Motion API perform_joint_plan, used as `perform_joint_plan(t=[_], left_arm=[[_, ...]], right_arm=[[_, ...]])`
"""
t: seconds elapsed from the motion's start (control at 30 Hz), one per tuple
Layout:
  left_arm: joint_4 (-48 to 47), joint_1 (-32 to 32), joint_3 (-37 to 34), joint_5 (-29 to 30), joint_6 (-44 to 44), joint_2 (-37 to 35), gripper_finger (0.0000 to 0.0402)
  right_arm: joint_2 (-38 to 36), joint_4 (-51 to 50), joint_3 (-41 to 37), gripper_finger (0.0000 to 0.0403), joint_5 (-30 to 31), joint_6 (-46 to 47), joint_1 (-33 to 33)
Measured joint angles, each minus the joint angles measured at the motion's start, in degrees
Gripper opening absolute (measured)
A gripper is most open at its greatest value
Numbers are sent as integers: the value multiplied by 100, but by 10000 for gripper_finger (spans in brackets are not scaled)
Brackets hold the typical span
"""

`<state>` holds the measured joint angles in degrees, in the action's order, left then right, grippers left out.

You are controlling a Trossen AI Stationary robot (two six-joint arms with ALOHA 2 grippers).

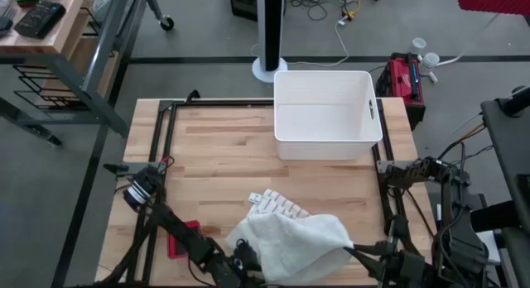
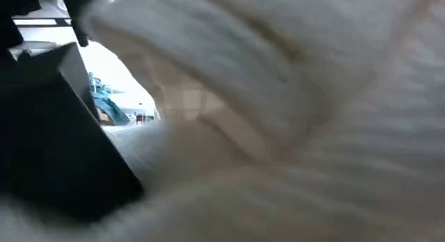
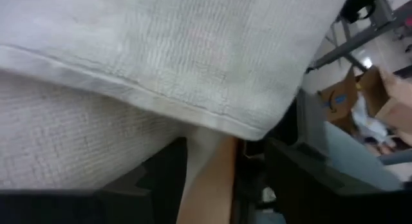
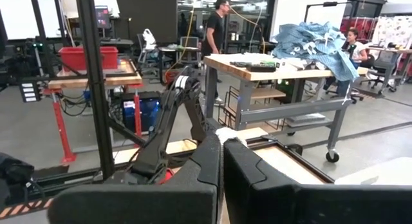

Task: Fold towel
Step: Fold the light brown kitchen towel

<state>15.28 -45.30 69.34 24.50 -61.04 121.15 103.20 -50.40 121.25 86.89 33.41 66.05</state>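
Towel: the towel (image 1: 291,242) hangs from the raised right gripper above the near edge of the table (image 1: 232,151), between the two arms; no flat, squared fold shows yet.
Left gripper: the left gripper (image 1: 240,263) sits low at the towel's left edge, plainly visible against the cloth in the high view. In the left wrist view its fingers (image 3: 164,179) stand apart with a towel hem (image 3: 148,102) draped just past them, so I judge it open and not pinching cloth, though the cloth hides much of the tips.
Right gripper: the right gripper (image 1: 354,253) is at the towel's right edge. In the right wrist view its fingers are pressed together with a small tuft of white cloth (image 4: 226,135) at the tips, so it looks closed on a towel corner.
Progress: early or mid-fold by my reading. One side is held and the other seems let go. What remains is spreading the cloth, bringing the edges together and flattening it.
Red object: something flat and red (image 1: 180,238) lies on the table just left of the towel. I cannot tell what it is.
Bin: a white bin (image 1: 327,114) stands at the far side, well apart from the towel.
Hidden: the low view is almost wholly blocked by towel and a dark arm part, and the towel's underside and any existing crease are out of sight.
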Motion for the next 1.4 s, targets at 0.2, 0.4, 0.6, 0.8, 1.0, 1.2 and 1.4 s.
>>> perform_joint_plan(t=[0.2, 0.4, 0.6, 0.8, 1.0, 1.2, 1.4], left_arm=[[-29, 20, 534, 192, 834, 344, 184], [82, -93, 504, 812, 1278, 154, 161], [181, -28, 437, 855, 1443, 150, 151], [367, 114, 477, 900, 1701, 148, 158], [346, 289, 415, 406, 1381, 146, 170], [483, 384, 183, 237, 1092, 146, 168], [1619, 411, -75, 166, 1589, 148, 51]], right_arm=[[13, 3, -6, 0, -35, 1, -34], [55, -5, -20, 0, -35, 0, -47], [61, -25, -22, 0, -35, 0, -74], [62, -25, -28, 0, -35, 0, -102], [63, -23, -29, 0, -35, 0, -123], [63, -25, -30, 0, -35, -4, -134], [63, -28, -31, 0, -35, -34, -134]])
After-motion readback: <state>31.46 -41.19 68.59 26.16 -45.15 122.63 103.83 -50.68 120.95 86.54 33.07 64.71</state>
